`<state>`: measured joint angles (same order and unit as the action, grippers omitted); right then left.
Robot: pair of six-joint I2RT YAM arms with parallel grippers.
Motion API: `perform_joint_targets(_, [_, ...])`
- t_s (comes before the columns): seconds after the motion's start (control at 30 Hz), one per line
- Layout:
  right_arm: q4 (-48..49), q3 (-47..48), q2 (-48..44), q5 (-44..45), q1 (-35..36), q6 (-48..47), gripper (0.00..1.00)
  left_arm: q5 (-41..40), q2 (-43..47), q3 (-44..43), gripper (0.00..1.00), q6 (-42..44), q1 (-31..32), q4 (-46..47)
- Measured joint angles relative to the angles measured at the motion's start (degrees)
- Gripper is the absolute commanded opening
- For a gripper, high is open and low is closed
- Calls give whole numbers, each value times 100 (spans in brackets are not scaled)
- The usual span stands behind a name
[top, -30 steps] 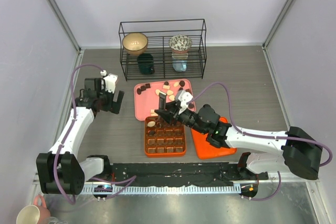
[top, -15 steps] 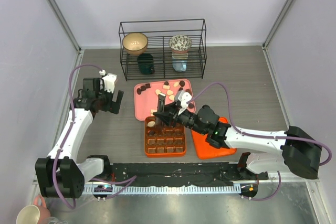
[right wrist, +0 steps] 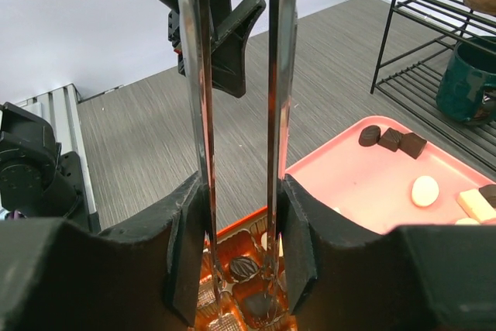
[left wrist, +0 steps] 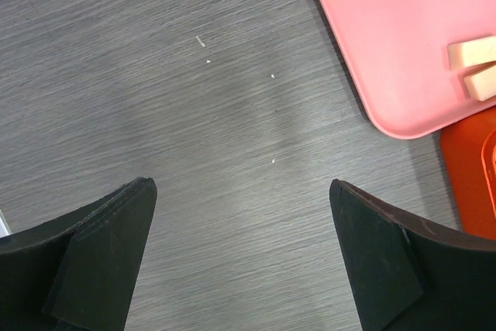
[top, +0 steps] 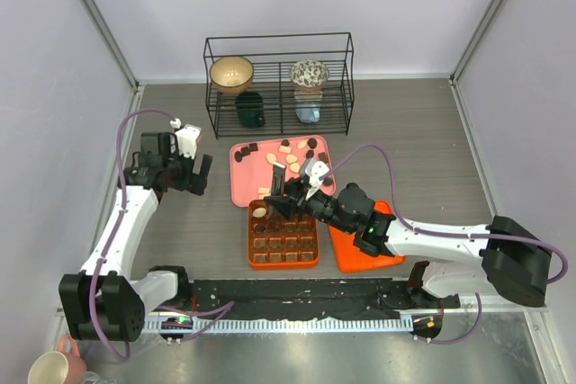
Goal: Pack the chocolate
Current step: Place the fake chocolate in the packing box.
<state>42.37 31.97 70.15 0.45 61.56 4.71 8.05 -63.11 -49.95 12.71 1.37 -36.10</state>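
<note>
- Many chocolate pieces, dark, tan and cream, lie loose on the pink tray, where most of them are yet to be packed.
- A few are already in the orange box just in front of the tray. A cream piece fills the far-left cell, and the right wrist view shows a dark piece in a cell right under the tool tips.
- Most cells that show look empty, so I judge the packing begun but far from finished. The pieces on the tray have yet to be carried over.
- The tweezers reach down into the box with their blades a little apart. I cannot tell whether they pinch the dark piece or have let it go.
- The right gripper is clamped on those tweezers, one finger against each blade.
- The left gripper hangs spread wide and holds nothing, above the bare table near the tray's left edge.
- An orange lid lies flat to the right of the box, partly under the right arm.
- A wire rack with bowls and mugs stands at the back, well apart from the work.
</note>
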Motion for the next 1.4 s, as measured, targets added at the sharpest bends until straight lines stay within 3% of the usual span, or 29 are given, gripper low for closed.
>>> perform_joint_targets(0.2, [24,-4,50,57,0,-9,45,17,28,-39,100,2,0,-83])
perform_joint_targets(0.43, [44,-4,61,76,0,-59,32,85,68,-90,100,-7,0,-181])
perform_joint_targets(0.6, [44,48,105,74,0,-107,31,205,22,-514,100,-85,98,-341])
perform_joint_targets(0.97, [44,1305,1351,-170,0,-129,31,-254,-872,-2627,100,-481,1683,-505])
perform_joint_targets(1.4, [35,2194,2114,-520,-162,26,28,-651,-977,-2785,100,-605,2216,-850])
